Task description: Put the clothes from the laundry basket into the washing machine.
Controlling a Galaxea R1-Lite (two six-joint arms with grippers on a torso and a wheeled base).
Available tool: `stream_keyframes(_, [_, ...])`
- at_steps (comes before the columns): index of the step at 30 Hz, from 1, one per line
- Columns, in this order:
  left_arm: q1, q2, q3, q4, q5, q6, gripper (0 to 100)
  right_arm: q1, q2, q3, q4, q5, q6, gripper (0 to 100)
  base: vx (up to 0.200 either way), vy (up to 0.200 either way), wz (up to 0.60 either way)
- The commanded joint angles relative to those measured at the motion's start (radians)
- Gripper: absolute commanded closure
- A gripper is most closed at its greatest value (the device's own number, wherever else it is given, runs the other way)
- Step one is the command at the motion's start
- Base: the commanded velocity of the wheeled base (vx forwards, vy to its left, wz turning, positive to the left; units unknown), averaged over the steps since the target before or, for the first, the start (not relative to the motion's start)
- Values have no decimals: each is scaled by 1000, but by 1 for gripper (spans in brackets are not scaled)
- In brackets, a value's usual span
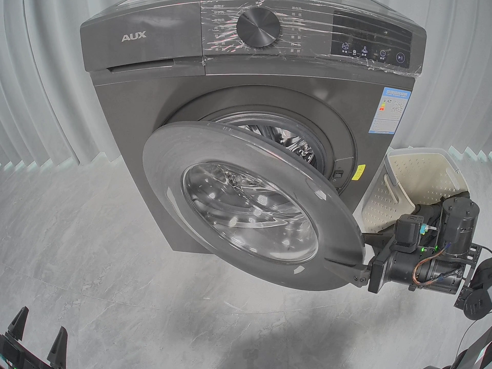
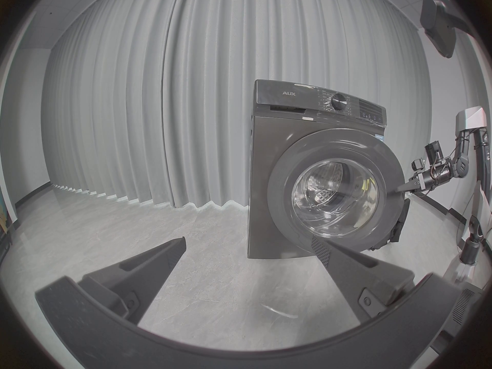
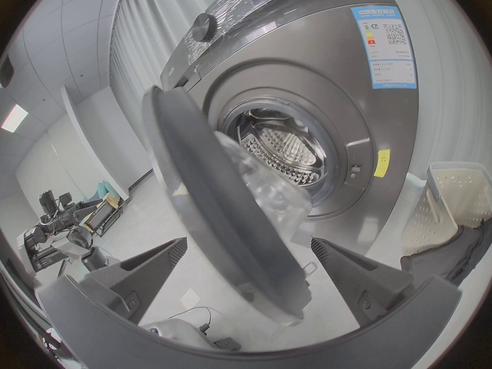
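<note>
Straddling the free edge of the washing machine [image 1: 154, 103] door [image 1: 246, 201], right gripper [image 3: 246, 244] has fingers spread wide with the rim between them, not pinched; door hangs half open across the machine's front, partly screening the drum [image 3: 282, 149], bare floor [image 1: 102, 283] in front. Left gripper [image 2: 248, 242] sits low, well out in front of the machine, fingers wide apart, holding nothing. Blue-white label [image 1: 389, 109] on the machine's front upper right, yellow sticker [image 1: 358, 172] by the door opening, plastic film [image 1: 287, 26] over its controls; cream laundry basket [image 1: 382, 201] just beside its right side holds dark clothes [image 3: 451, 252], curtain [image 1: 31, 78] behind.
</note>
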Motion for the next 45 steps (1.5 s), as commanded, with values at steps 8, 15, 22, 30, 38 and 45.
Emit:
stream_keyframes(8, [0,-18,15,0,0,-1,0,86,-34,67,-5,4,13,0,0,0,0])
stream_keyframes(15, [0,-18,15,0,0,-1,0,83,-127,58,-5,1,56,0,0,0,0])
stream_keyframes(22, [0,-18,15,0,0,-1,0,9,-184,-3,5,7,59,0,0,0,0])
stream_keyframes(30, [0,-18,15,0,0,1,0,-69,-182,-65,12,21,130,0,0,0,0])
stream_keyframes(38, [0,-18,15,0,0,-1,0,-61,-80,-11,2,9,113,0,0,0,0])
stream_keyframes(45, [0,-18,15,0,0,-1,0,-51,-23,47,-1,10,41,0,0,0,0])
